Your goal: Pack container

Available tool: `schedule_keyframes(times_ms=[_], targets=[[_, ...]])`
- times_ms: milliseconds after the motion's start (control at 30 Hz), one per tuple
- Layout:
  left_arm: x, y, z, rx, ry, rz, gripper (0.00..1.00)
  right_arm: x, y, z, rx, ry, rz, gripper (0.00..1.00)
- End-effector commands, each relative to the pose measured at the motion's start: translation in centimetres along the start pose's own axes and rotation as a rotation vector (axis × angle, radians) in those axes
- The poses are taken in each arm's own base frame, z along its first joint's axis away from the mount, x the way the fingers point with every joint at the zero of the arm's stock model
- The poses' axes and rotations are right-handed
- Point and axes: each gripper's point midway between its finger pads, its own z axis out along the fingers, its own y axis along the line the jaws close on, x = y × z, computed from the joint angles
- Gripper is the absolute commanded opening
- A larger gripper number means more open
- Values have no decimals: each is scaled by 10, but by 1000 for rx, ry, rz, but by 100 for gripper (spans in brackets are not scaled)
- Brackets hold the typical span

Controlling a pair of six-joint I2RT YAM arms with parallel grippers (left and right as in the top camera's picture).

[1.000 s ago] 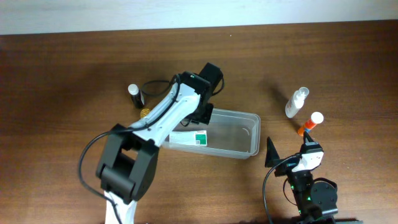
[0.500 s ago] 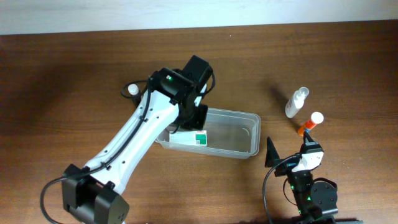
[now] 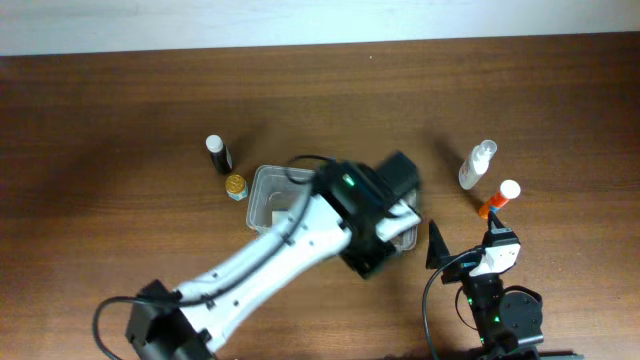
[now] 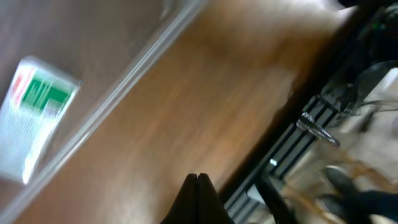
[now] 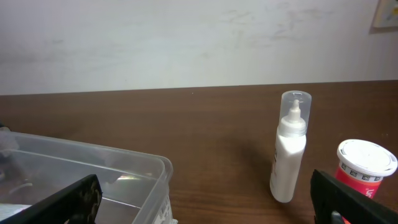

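Okay, brown wooden desk (image 3: 100,120) with everything on it. The white left arm (image 3: 290,250) reaches from the near left corner diagonally over the middle of the desk and covers most of the container (image 3: 262,195). The clear tub sits mid-desk, a bit toward the near edge; only its left end and a bit of its right end show from overhead.

The left gripper (image 4: 198,180) is pinched fully together, holding nothing. In the blurred wrist view its tips are outside the tub over bare wood on the near-edge side, with the tub's rim running diagonally up and to the left of them.

The right gripper (image 5: 205,198) is spread wide and empty, held up by the near right edge. The container's right corner lies just ahead of its left finger.

A white spray bottle (image 3: 477,165) stands upright toward the right edge, with an orange bottle with a white cap (image 3: 497,198) near it on the near side. A green-and-white box (image 4: 37,118) lies flat inside the container. A small black bottle with a white cap (image 3: 217,153) stands off the tub's far left corner. A gold-capped jar (image 3: 235,186) sits just beside the tub's left end
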Motion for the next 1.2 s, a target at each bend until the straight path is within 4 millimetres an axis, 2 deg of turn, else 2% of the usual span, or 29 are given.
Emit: schedule_keyframes(times_ms=[0,133,300,500,733,1167], targets=[[3,-7,14,-41,17,97,0,2,-2,0,7,2,-7,98],[8,-12,29,-26,36,111,0,2,-2,0,7,2,-7,98],[10,-9,46,-25,33,110,0,2,-2,0,7,2,-7,98],[-7,-1,46,-27,-36,41,0,2,-2,0,7,2,-7,98],[-14,1,47,-32,-63,43,0,2,-2,0,7,2,-7,99],[-13,3,65,-24,-29,42,0,2,-2,0,7,2,-7,98]])
